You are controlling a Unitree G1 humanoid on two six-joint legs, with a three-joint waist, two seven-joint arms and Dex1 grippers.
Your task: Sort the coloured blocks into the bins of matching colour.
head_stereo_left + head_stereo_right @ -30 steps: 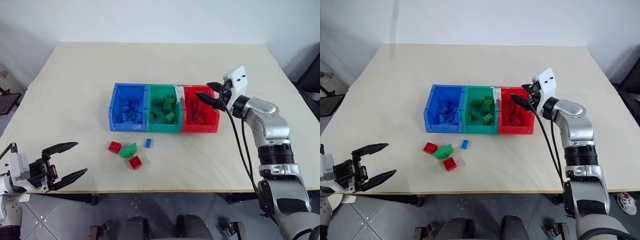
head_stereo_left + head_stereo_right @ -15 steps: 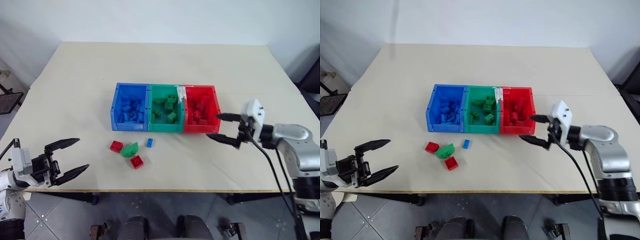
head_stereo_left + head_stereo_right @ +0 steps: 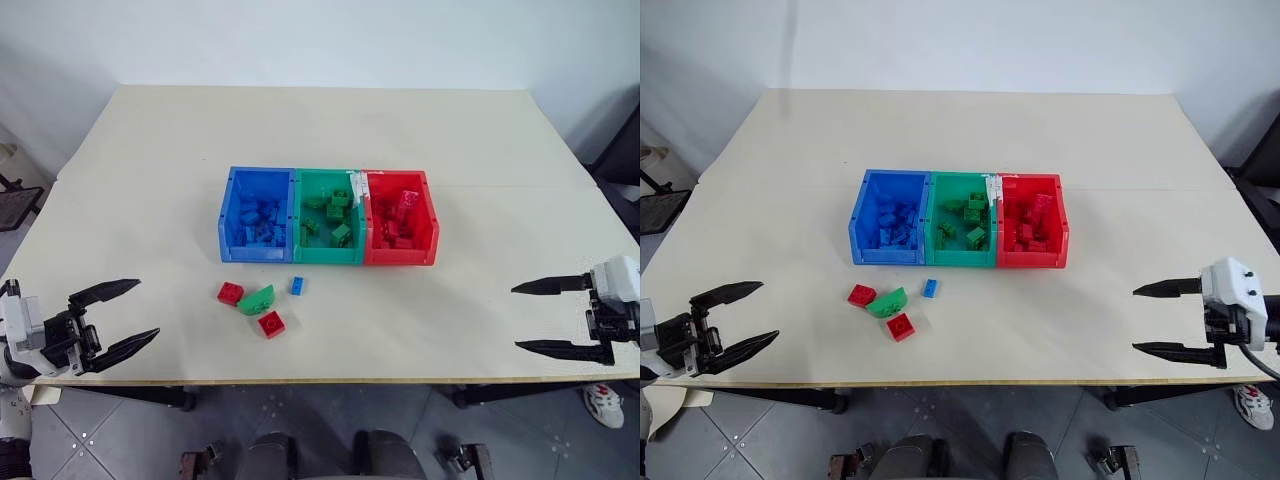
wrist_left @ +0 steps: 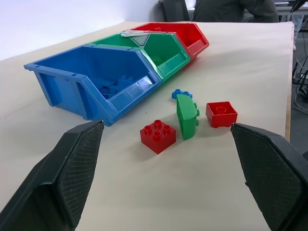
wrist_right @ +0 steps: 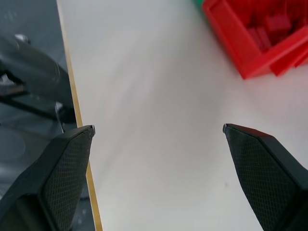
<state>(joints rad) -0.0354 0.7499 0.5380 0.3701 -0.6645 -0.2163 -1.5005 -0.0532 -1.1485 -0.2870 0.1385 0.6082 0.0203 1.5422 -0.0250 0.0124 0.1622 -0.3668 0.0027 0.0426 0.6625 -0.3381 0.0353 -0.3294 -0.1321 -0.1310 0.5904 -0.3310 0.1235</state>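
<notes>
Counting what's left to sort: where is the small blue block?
On the table, the small blue block lies just in front of the green bin, beside the curved green block.

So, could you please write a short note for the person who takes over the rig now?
Left gripper: open, empty, near the table's front left edge.
Right gripper: open, empty, at the front right edge.
Blue bin, green bin and red bin sit in a row, each holding matching blocks.
Left to sort, loose in front of the bins: two red blocks, curved green block, small blue block.
</notes>
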